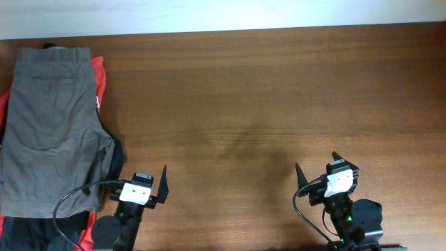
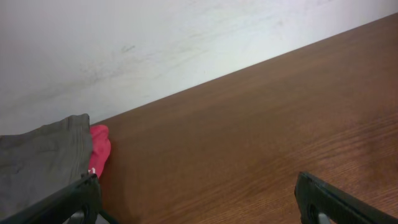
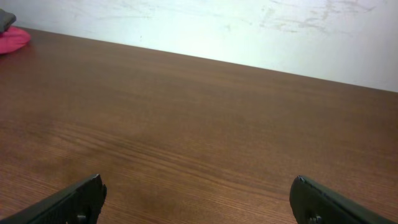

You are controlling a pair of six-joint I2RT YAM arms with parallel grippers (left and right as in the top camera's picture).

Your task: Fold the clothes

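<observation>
The clothes, a pair of grey shorts (image 1: 52, 125), lie spread flat at the table's left edge on top of other garments. In the left wrist view the shorts (image 2: 37, 162) fill the lower left corner. My left gripper (image 1: 139, 180) sits near the front edge, just right of the shorts' lower hem, and it is open and holds nothing (image 2: 196, 180). At the front right my right gripper (image 1: 317, 166) is far from the shorts. It too is open over bare wood (image 3: 198, 182).
A red garment (image 1: 100, 77) and a black garment (image 1: 115, 157) stick out from under the shorts. The red one shows in both wrist views (image 2: 99, 149) (image 3: 13, 38). The brown wooden table (image 1: 265, 90) ends at a white wall (image 1: 223, 14) at the back.
</observation>
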